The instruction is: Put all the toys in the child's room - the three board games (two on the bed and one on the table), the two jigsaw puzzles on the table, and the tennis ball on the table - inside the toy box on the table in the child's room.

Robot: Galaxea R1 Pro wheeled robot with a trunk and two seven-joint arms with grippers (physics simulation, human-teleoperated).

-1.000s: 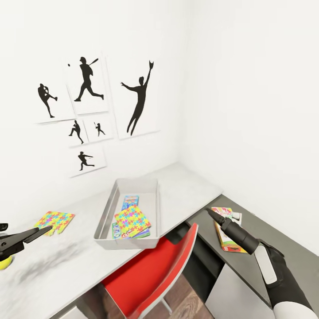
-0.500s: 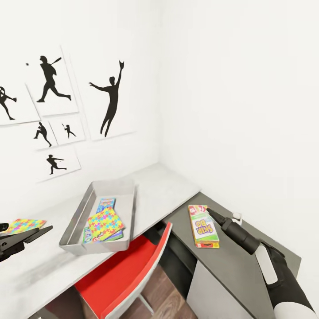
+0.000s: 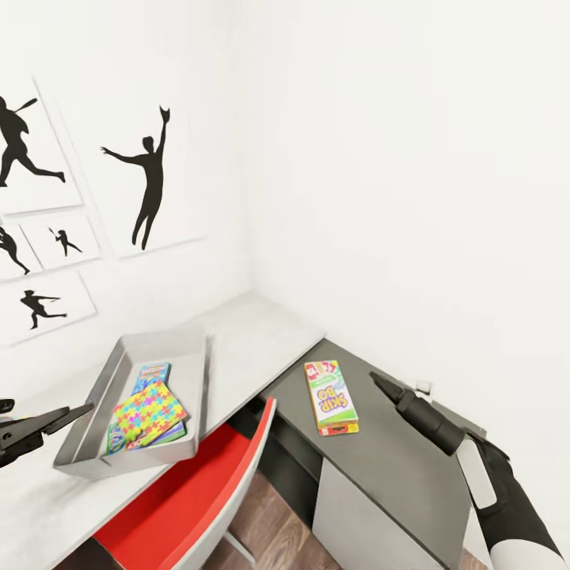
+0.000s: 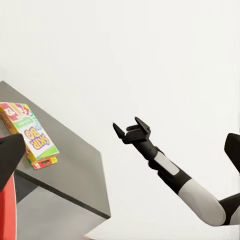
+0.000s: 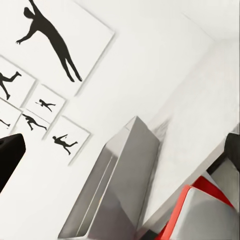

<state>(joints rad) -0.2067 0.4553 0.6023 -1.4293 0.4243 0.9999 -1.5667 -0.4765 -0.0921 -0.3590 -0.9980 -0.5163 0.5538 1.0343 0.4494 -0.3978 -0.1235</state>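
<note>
camera swung right; skip bo box (image 3: 331,396) uncovered, right gripper (image 4: 131,129) spread, left gripper (image 3: 75,412) unclear.

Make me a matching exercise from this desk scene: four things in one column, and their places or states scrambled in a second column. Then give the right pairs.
Things:
1. SKIP BO box
2. jigsaw puzzle
3. toy box
4. red chair

Places or states:
A. stands on the light grey top of the desk
B. lies flat on the lower dark grey section
C. tucked against the desk edge, below the bin
D. lies on top of the other things inside the bin

Pairs: 1-B, 2-D, 3-A, 4-C
</note>
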